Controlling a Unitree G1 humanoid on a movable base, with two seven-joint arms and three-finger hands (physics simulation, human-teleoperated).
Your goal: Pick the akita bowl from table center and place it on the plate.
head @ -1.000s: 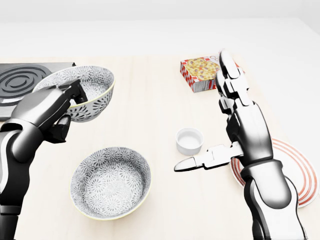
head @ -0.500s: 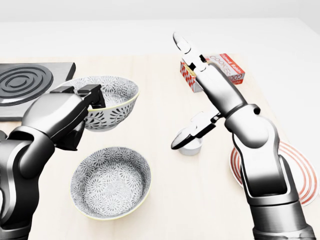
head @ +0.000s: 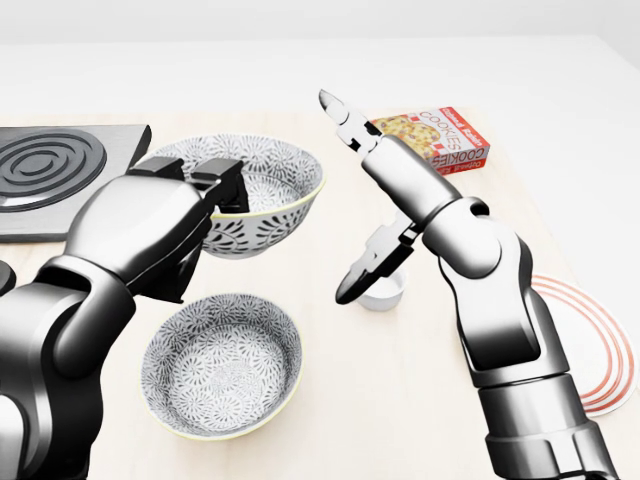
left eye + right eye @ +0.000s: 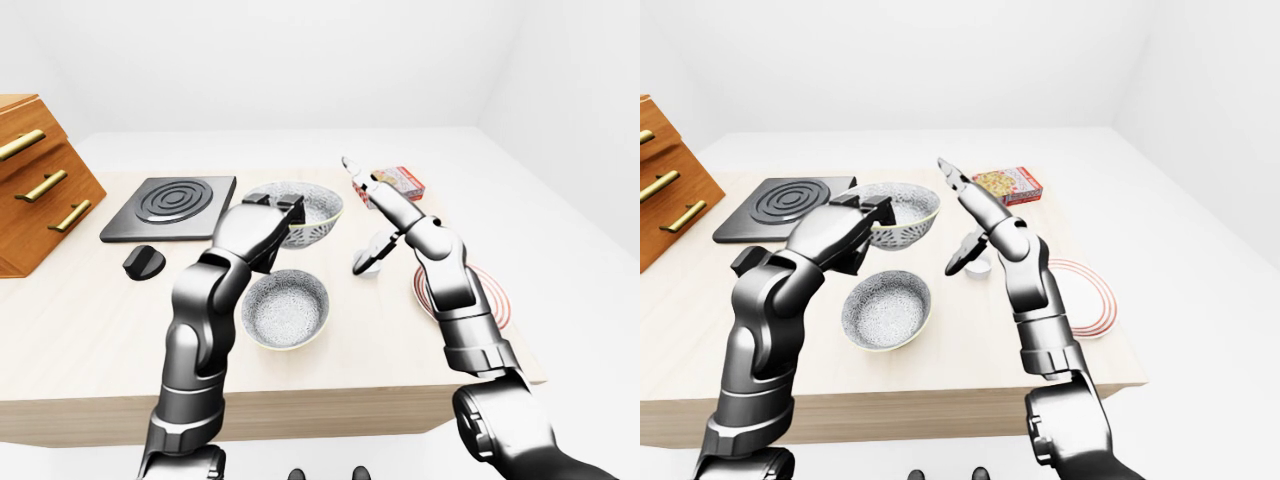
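Main risk, as I judge it: the carried akita bowl point(image 3: 262, 190) has to cross to the plate point(image 3: 592, 345) at the head view's lower right, and the right hand point(image 3: 372, 200) with its forearm stands in that path, so a bump could knock the bowl loose; the small white cup point(image 3: 385, 290) just below that hand could also get clipped. The grip looks like a rim pinch only, so a tilt or slip is possible on the way. Left hand point(image 3: 175, 215) sits at the view's left centre, fingers clenched over the bowl's near rim, bowl held off the table point(image 3: 420, 400), tilted, upper centre-left of the view. Right hand is raised centre frame, fingers released and spread, one pointing up-left, one hanging down over the cup, holding nothing. A second patterned bowl point(image 3: 222, 362) rests on the table, lower left. Cookie box point(image 3: 435, 138) upper right, well apart from the plate; plate bare.
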